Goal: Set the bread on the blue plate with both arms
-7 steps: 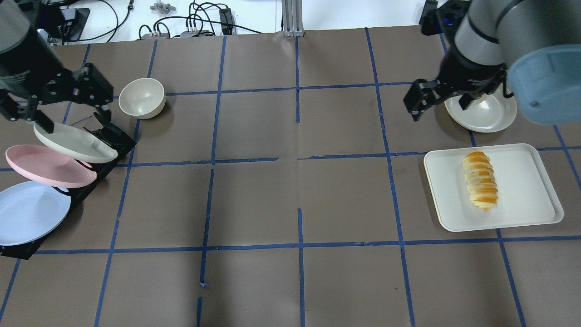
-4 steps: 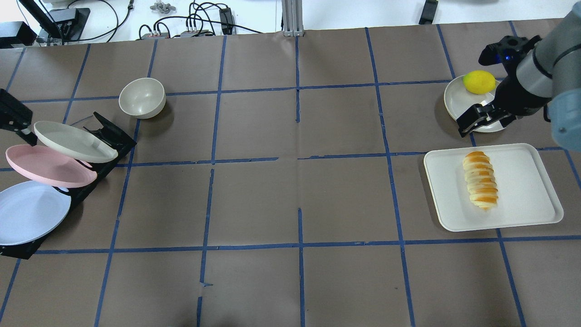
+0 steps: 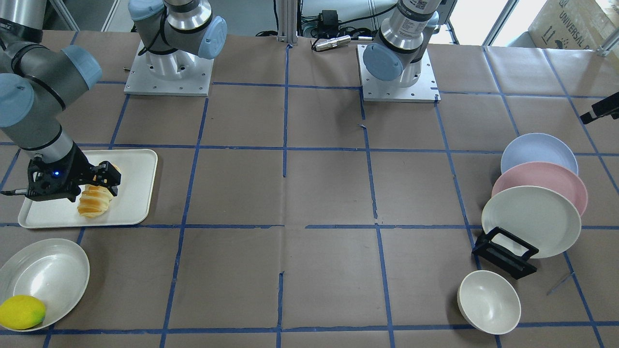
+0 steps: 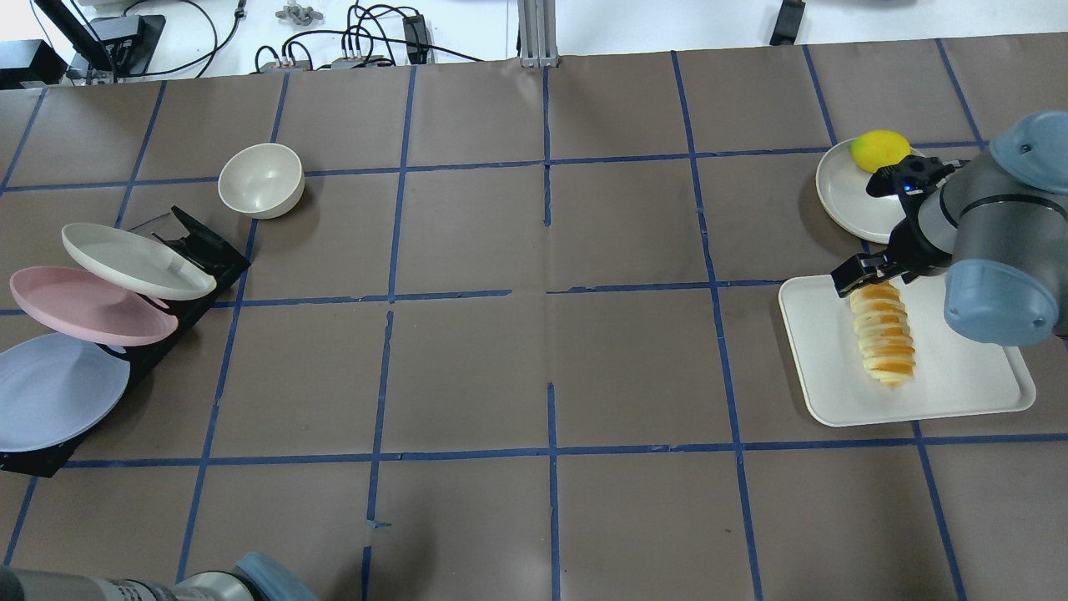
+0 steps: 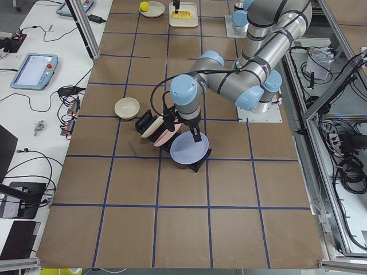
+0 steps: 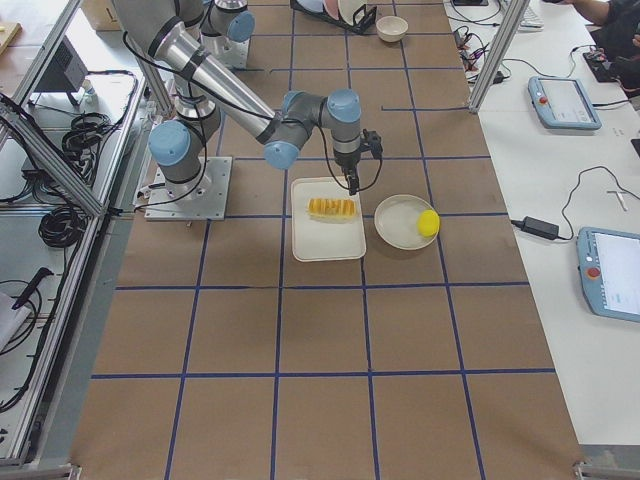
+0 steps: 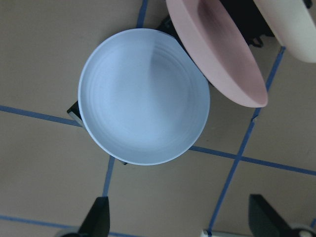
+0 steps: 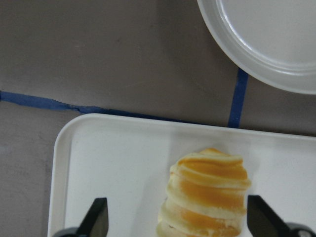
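Observation:
The bread [image 4: 883,334] lies on a white tray [image 4: 968,376] at the right; it also shows in the front view [image 3: 93,203] and the right wrist view [image 8: 210,192]. My right gripper [image 8: 180,219] is open and hovers over the bread's far end, its fingers on either side; it shows overhead too [image 4: 868,280]. The blue plate [image 4: 50,401] leans in a black rack [image 4: 200,250] at the left. My left gripper [image 7: 180,222] is open and empty, above the blue plate [image 7: 143,96]. In the overhead view the left gripper is out of view.
A pink plate [image 4: 83,305] and a cream plate [image 4: 133,260] lean in the same rack. A cream bowl [image 4: 260,179] stands beyond the rack. A cream plate [image 4: 851,196] with a yellow lemon [image 4: 879,150] sits beyond the tray.
The right gripper has moved from the lemon plate to the tray, over the bread's far end. The left gripper has left the cream plate's side and the overhead view.

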`<action>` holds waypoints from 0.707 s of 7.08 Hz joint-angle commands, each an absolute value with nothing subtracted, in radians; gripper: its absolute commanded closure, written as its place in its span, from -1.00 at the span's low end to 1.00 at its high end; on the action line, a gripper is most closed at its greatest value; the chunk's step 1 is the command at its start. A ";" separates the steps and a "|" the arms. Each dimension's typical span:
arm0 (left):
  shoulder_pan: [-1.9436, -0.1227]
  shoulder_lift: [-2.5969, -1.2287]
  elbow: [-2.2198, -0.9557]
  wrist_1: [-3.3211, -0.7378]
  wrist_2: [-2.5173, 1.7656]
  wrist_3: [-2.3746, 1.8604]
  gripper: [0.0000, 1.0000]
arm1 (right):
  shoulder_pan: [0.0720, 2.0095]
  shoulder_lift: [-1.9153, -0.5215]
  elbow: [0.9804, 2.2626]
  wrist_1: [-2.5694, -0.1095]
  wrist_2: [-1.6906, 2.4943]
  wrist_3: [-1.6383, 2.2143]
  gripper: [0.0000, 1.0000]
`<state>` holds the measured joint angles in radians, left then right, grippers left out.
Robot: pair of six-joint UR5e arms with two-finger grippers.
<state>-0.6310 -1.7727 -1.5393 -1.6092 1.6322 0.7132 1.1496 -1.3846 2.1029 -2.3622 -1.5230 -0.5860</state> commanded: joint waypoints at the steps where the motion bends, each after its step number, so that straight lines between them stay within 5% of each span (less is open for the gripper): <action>1: -0.601 -1.877 -1.537 -1.484 1.597 0.842 -1.00 | 1.132 -1.370 2.114 -2.362 -1.534 -0.586 -0.99; 3: -0.568 -1.931 -1.537 -1.430 1.577 0.992 -1.00 | 1.128 -1.370 2.146 -2.365 -1.534 -0.584 -0.98; 5: -0.528 -2.012 -1.517 -1.397 1.514 1.086 -1.00 | 1.089 -1.370 2.174 -2.359 -1.525 -0.591 0.20</action>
<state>-0.5463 -1.9688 -1.5314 -1.4154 1.5418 1.0312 1.1129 -1.3699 2.1592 -2.3638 -1.5278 -0.5860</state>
